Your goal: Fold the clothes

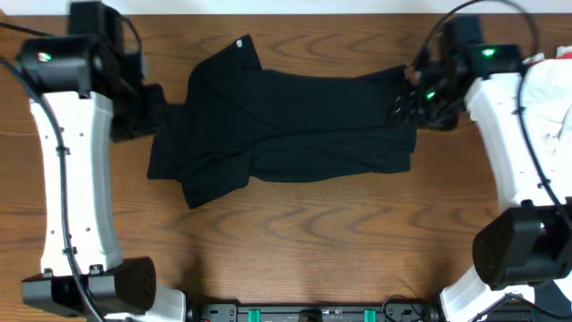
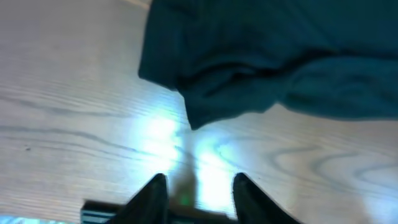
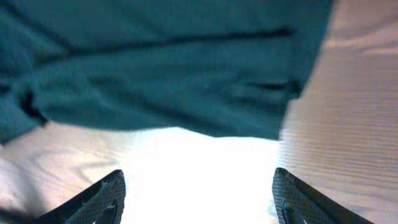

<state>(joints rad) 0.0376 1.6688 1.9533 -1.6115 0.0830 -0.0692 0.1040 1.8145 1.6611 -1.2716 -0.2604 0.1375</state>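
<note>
The black shirt [image 1: 286,121] lies crumpled and partly folded across the middle of the wooden table, with a small white tag [image 1: 243,41] at its top edge. My left gripper [image 1: 164,112] is at the shirt's left edge. In the left wrist view its fingers [image 2: 198,185] are open and empty above bare wood, with the shirt [image 2: 280,56] just ahead. My right gripper [image 1: 407,103] is at the shirt's right edge. In the right wrist view its fingers [image 3: 198,180] are wide open and empty, just short of the shirt's hem [image 3: 174,68].
A heap of white cloth [image 1: 550,94] lies at the right edge of the table, behind my right arm. Bare wood table [image 1: 295,241] stretches in front of the shirt. The arm bases stand at the front corners.
</note>
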